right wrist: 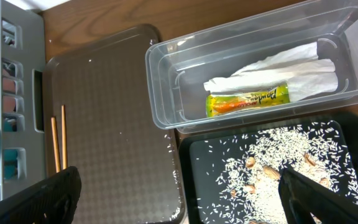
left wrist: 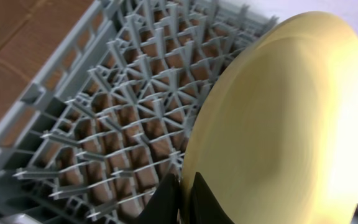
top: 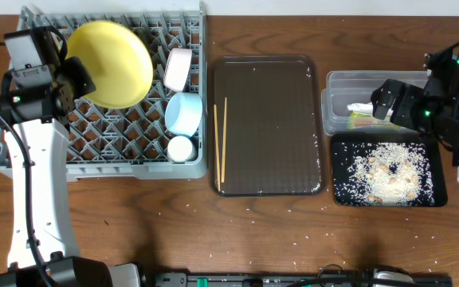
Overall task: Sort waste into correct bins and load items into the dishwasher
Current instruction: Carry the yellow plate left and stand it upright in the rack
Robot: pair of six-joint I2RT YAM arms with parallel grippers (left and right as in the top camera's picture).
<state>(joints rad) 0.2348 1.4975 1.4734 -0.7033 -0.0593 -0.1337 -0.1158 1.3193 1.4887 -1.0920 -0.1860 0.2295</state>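
Left pincer [left wrist: 180, 202] is clamped tight on the plate [left wrist: 278, 124] at its lower rim. It holds the plate on edge, tilted over the rack [left wrist: 73, 124], probably so it can slot between the pegs. A white bowl [top: 177, 69], blue bowl [top: 184, 113] and cup [top: 181, 148] sit along the rack's right side. The chopsticks [top: 220, 143] lie on the brown tray [top: 269, 159], not yet loaded. Right pincer [right wrist: 179, 199] gapes wide and empty over the tub [right wrist: 160, 93], which holds the napkin [right wrist: 278, 68] and wrapper [right wrist: 247, 102], and the black tray [right wrist: 194, 180] of rice [right wrist: 272, 168]. Stray grains dot the brown tray's right edge.
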